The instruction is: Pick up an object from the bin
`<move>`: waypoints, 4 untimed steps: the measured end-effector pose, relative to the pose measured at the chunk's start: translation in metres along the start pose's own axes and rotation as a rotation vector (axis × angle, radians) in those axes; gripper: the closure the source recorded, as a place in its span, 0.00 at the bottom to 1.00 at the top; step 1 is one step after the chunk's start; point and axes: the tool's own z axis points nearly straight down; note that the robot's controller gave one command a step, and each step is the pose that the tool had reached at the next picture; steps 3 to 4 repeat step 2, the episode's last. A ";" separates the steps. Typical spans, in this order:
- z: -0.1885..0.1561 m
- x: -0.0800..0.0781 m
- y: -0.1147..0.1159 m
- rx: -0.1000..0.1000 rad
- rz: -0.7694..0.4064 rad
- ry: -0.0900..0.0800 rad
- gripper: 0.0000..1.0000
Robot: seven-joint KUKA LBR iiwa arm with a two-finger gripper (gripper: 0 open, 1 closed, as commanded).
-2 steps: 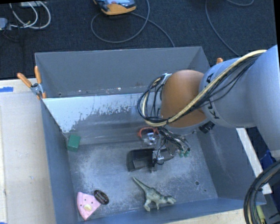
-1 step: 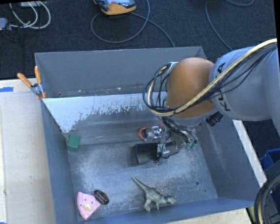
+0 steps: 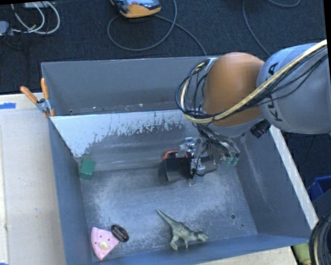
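Just beside pincer [image 3: 196, 164]: black block [image 3: 170, 170].

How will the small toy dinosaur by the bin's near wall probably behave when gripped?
The toy dinosaur looks like light moulded plastic, probably stiff. Its thin tail and legs may slip or twist when squeezed.

Grey bin [image 3: 131, 202] w/ green cube [image 3: 87, 168] far left, pink wedge [image 3: 103, 243] + black oval [image 3: 119, 233] front left, dino toy [image 3: 184, 232] front mid.

in the bin [image 3: 67, 196]: block [image 3: 87, 168] back left; wedge [image 3: 103, 243] front left, disc [image 3: 119, 233] perhaps touching it; dinosaur [image 3: 184, 233] front centre.
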 end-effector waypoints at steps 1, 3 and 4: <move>-0.026 0.016 -0.002 -0.001 0.009 0.018 1.00; -0.091 0.004 0.005 0.000 -0.008 0.012 1.00; -0.091 0.004 0.005 0.000 -0.008 0.012 1.00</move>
